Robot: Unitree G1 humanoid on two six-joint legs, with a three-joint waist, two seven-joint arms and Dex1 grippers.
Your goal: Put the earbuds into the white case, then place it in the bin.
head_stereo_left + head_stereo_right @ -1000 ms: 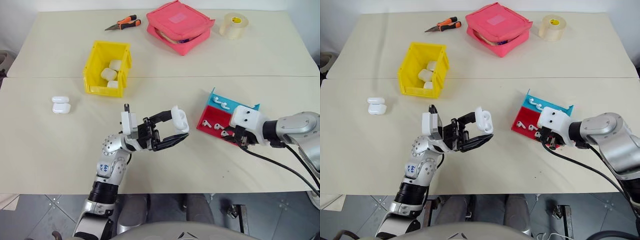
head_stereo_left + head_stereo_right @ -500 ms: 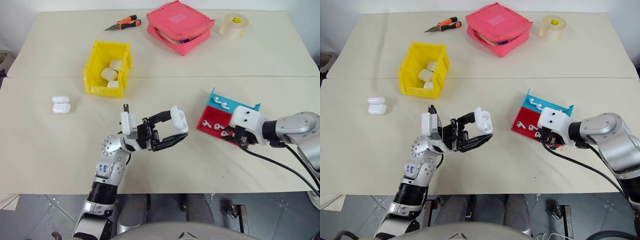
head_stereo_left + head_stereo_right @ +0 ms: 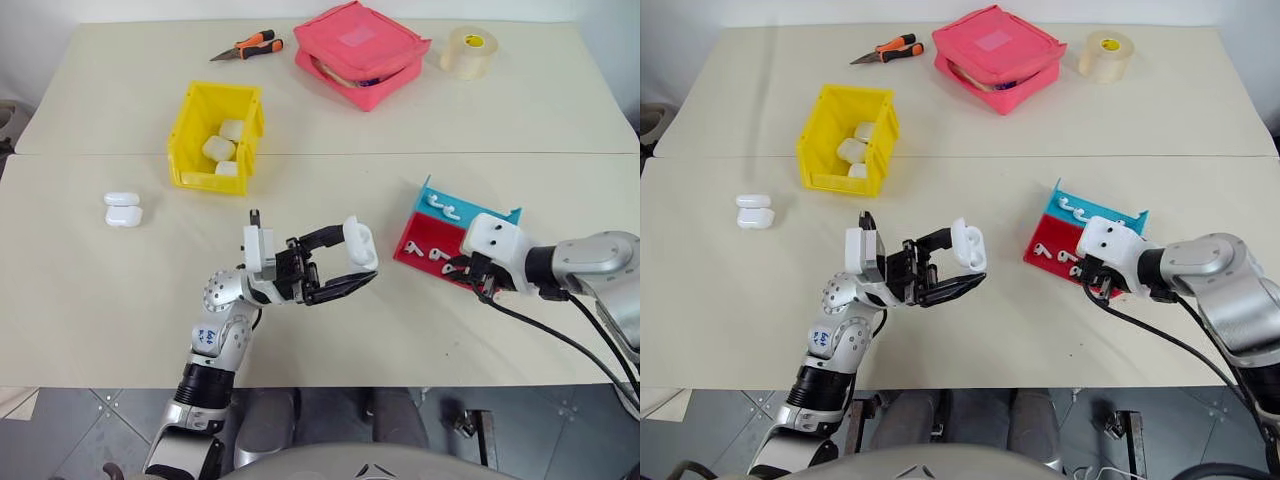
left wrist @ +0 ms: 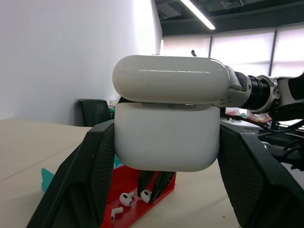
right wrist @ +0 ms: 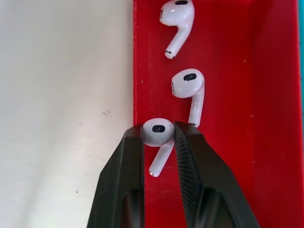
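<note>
My left gripper (image 3: 352, 264) is shut on the white case (image 3: 359, 244), held above the table with its lid raised. In the left wrist view the case (image 4: 166, 140) sits between both black fingers (image 4: 90, 175). My right gripper (image 5: 158, 137) reaches into the red half of the tray (image 3: 432, 232) and is shut on the head of one earbud (image 5: 157, 129). Two more earbuds (image 5: 187, 85) lie in the red part just beyond it. Others lie in the blue part (image 3: 441, 208). The yellow bin (image 3: 213, 135) stands at the far left with several white cases inside.
Another white case (image 3: 122, 210) lies on the table at the left. At the far edge are orange-handled pliers (image 3: 248, 46), a pink zip pouch (image 3: 360, 52) and a roll of tape (image 3: 467, 50). A black cable trails from my right wrist.
My right hand has tilted slightly over the red tray. The left arm and its case have stayed still.
</note>
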